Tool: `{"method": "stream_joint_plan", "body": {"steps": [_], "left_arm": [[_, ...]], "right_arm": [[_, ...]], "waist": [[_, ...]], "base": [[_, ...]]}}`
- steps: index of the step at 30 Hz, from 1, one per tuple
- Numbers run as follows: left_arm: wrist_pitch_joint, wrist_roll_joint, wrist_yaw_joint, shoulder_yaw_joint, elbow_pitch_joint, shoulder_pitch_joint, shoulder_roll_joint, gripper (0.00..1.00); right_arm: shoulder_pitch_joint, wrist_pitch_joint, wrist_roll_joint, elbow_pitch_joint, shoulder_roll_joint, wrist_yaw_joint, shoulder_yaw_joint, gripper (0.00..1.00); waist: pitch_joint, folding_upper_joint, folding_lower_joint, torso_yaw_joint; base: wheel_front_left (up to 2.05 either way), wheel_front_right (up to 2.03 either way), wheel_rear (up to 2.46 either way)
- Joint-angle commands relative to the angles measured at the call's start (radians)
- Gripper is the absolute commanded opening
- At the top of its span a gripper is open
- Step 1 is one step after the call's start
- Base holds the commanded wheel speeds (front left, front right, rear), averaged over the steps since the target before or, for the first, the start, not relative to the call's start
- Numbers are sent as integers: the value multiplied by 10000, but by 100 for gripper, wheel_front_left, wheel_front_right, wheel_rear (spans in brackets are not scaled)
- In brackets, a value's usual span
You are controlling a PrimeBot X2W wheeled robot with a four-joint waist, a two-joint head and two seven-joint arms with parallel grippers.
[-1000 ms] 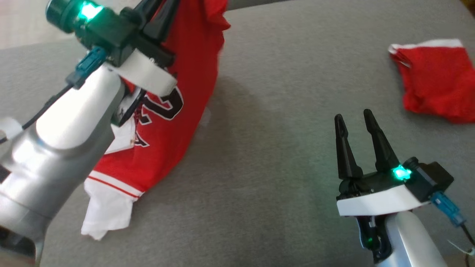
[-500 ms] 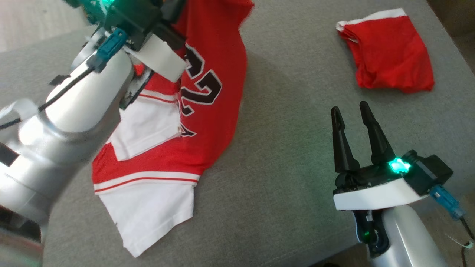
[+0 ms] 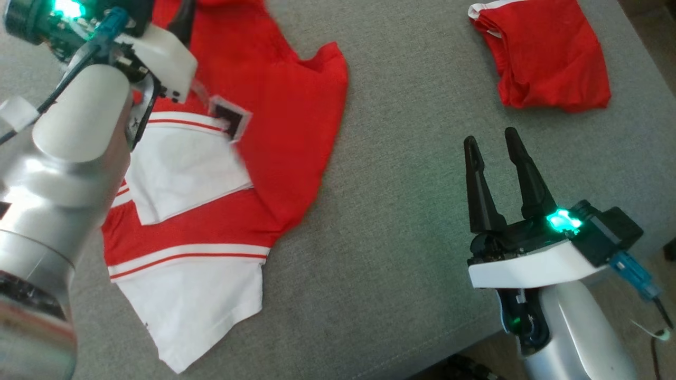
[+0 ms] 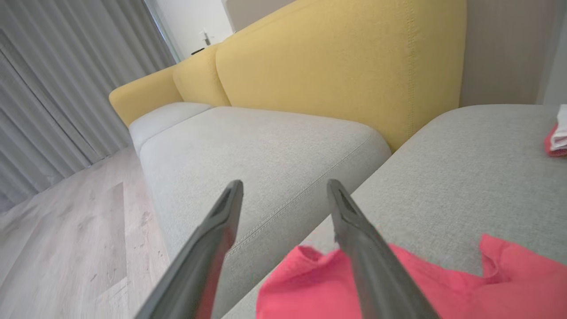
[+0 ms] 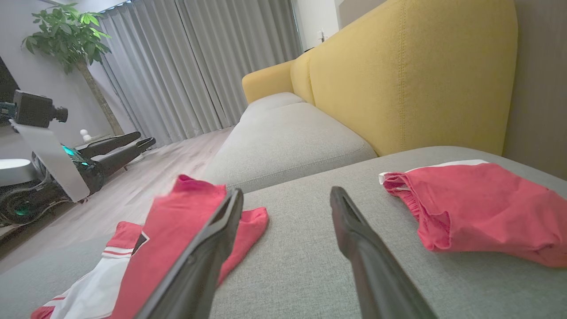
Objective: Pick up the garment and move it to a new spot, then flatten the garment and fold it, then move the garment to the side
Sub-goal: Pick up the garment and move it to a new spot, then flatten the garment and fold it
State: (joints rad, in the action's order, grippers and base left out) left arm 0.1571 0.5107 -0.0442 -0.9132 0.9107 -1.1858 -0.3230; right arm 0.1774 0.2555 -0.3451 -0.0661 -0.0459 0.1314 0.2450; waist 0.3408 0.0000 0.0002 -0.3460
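Observation:
The garment is a red and white jersey lying loosely spread on the grey cushion, its white hem toward me and one white panel folded over the middle. My left arm reaches over its left side. In the left wrist view my left gripper is open with nothing between its fingers, and the garment lies just beneath them. My right gripper hovers open and empty to the right of the garment, apart from it. From the right wrist, my right gripper points across the cushion, with the garment at the left.
A second red piece of clothing lies folded at the cushion's far right corner. A yellow sofa back rises behind. The cushion's front edge runs near my right wrist. Wooden floor lies off to the left.
My left gripper has opened and let go of the garment, which has dropped from hanging to lying on the cushion. The head camera has also shifted. The right gripper stays open.

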Motion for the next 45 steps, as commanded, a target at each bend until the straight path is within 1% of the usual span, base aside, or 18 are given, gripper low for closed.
{"method": "stream_joint_plan", "body": {"steps": [1, 7, 9, 13, 16, 21, 27, 29, 33, 36, 39, 43, 45], "left_arm": [[136, 33, -47, 345, -104, -683, -202, 100], [734, 224, 142, 488, 466, -654, 76, 100], [891, 435, 169, 713, 432, -499, 156, 100], [1027, 764, 28, 1194, -68, 87, 363, 100], [1040, 766, -202, 1654, -1071, 816, 367, 100], [1043, 635, -631, 2423, -3009, 2728, 273, 100], [1045, 643, -1221, 3346, -5008, 5319, 140, 100], [1045, 582, -1309, 3478, -5524, 6201, 101, 100], [1045, 628, -1530, 3961, -6363, 7800, 273, 100], [1045, 501, -1532, 4151, -6645, 8560, 457, 100], [1045, 321, -1428, 4283, -6756, 8849, 618, 100], [1046, 130, -1326, 4382, -6744, 8817, 719, 100], [1046, 73, -1201, 4375, -6649, 8716, 751, 100]], "right_arm": [[199, 63, -85, 300, -43, -7, 198, 100], [195, 63, 62, 199, -43, -7, 60, 100], [151, 63, 222, 150, -43, -7, -63, 100], [20, 63, 561, 125, -43, -7, -602, 100], [-52, 63, 842, 105, -43, -7, -851, 100], [-319, 63, 1236, -31, -43, -7, -1405, 100], [-686, 63, 1463, -85, -43, -7, -1722, 100], [-797, 63, 1477, -79, -43, -7, -1794, 100], [-984, 63, 1449, -76, -43, -7, -1853, 100], [-1067, 63, 1474, -104, -43, -7, -1850, 100], [-1067, 63, 1501, -124, -43, -7, -1846, 100], [-1019, 63, 1529, -118, -43, -7, -1778, 100], [-964, 63, 1542, -100, -43, -7, -1713, 100]], "waist": [[-2, 0, -2, 9], [-241, 0, -2, 374], [-441, 0, -2, 586], [-837, 0, -2, 1224], [-1179, 0, -2, 1717], [-1802, 0, -2, 2526], [-2279, 0, -2, 3151], [-2358, 0, -2, 3289], [-2412, 0, -2, 3505], [-2438, 0, -2, 3609], [-2433, 0, -2, 3669], [-2372, 0, -2, 3649], [-2272, 0, -2, 3579]], "base": [[0, 0, 0], [0, 0, 0], [0, 0, 0], [0, 0, 0], [0, 0, 0], [0, 0, 0], [0, 0, 0], [0, 0, 0], [0, 0, 0], [0, 0, 0], [0, 0, 0], [0, 0, 0], [0, 0, 0]]}}
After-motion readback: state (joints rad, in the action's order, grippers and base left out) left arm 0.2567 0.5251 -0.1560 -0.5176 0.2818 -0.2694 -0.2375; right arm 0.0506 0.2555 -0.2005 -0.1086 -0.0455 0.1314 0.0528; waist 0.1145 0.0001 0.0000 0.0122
